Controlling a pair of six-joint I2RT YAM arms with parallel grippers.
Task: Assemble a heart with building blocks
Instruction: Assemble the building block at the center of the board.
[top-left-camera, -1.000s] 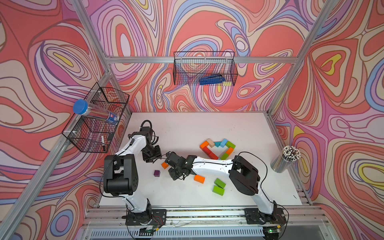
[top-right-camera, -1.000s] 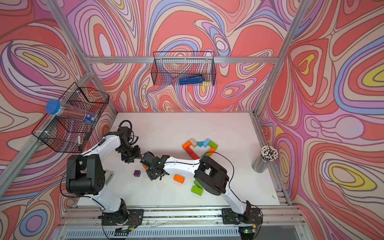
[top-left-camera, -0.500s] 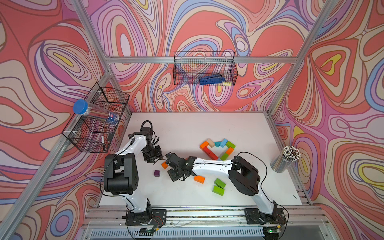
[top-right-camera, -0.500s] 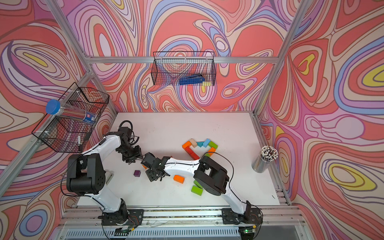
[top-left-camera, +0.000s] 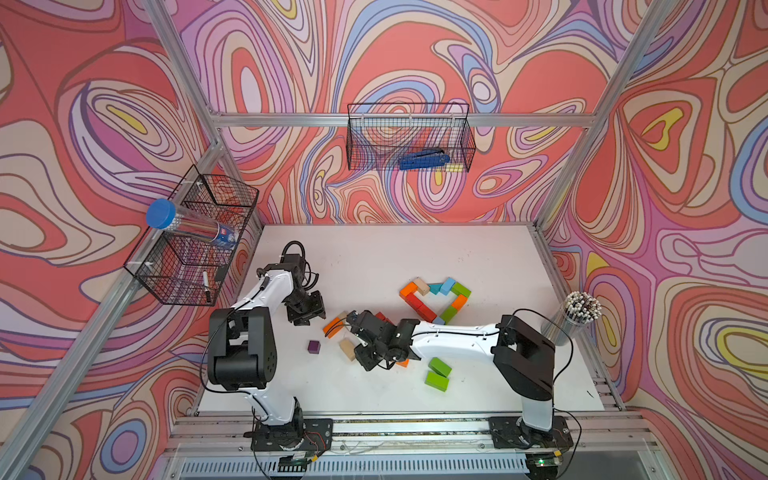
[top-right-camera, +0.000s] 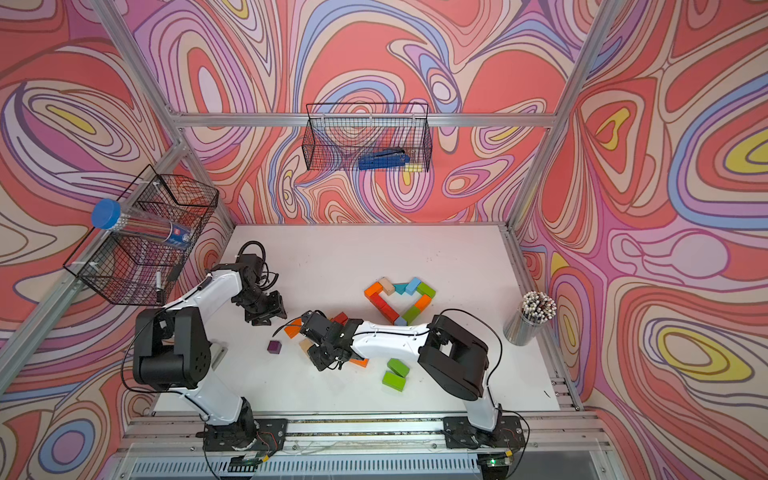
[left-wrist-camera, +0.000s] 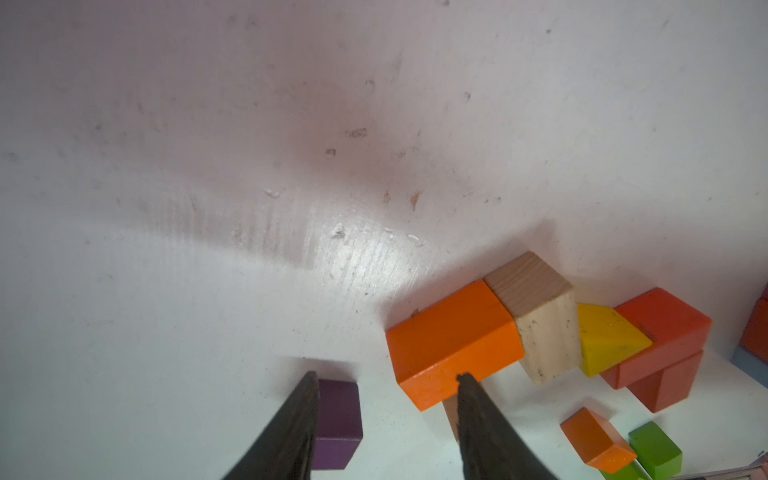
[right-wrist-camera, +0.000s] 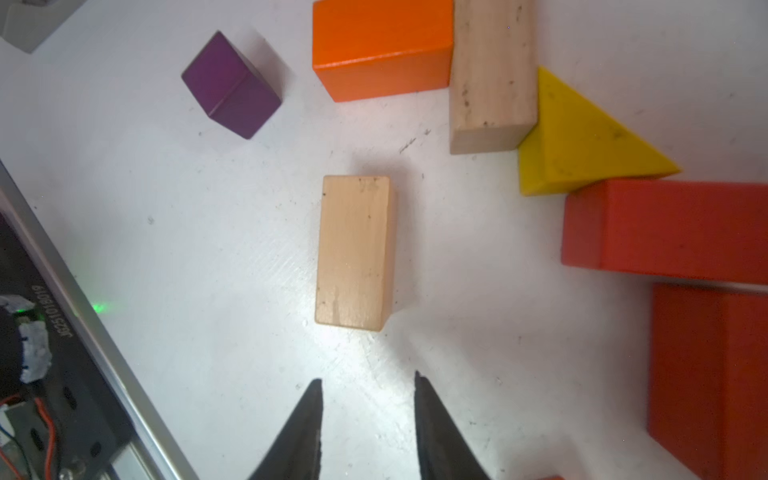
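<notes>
In both top views an outline of coloured building blocks (top-left-camera: 417, 305) (top-right-camera: 384, 307) lies at mid-table. My right gripper (top-left-camera: 360, 358) (right-wrist-camera: 368, 384) is low over the table, open, with nothing between its fingers. A plain wood brick (top-left-camera: 347, 349) (right-wrist-camera: 353, 253) lies flat just ahead of its fingertips, apart from them. Beyond are an orange brick (top-left-camera: 334, 326) (right-wrist-camera: 382, 45), a purple cube (top-left-camera: 314, 346) (right-wrist-camera: 230, 83), a yellow wedge (right-wrist-camera: 582, 141) and red bricks (right-wrist-camera: 665, 224). My left gripper (top-left-camera: 309, 321) (left-wrist-camera: 386, 378) hangs open and empty behind the purple cube (left-wrist-camera: 338, 419).
Two green bricks (top-left-camera: 439, 367) lie near the front, right of the right wrist. A metal cup of white-tipped sticks stands at the right edge. Wire baskets hang on the left wall (top-left-camera: 195, 241) and back wall (top-left-camera: 409, 137). The aluminium rail (top-left-camera: 395, 426) runs along the front.
The right gripper has drawn back a little, and the plain wood brick now lies uncovered on the table in front of it. The left arm has not moved.
</notes>
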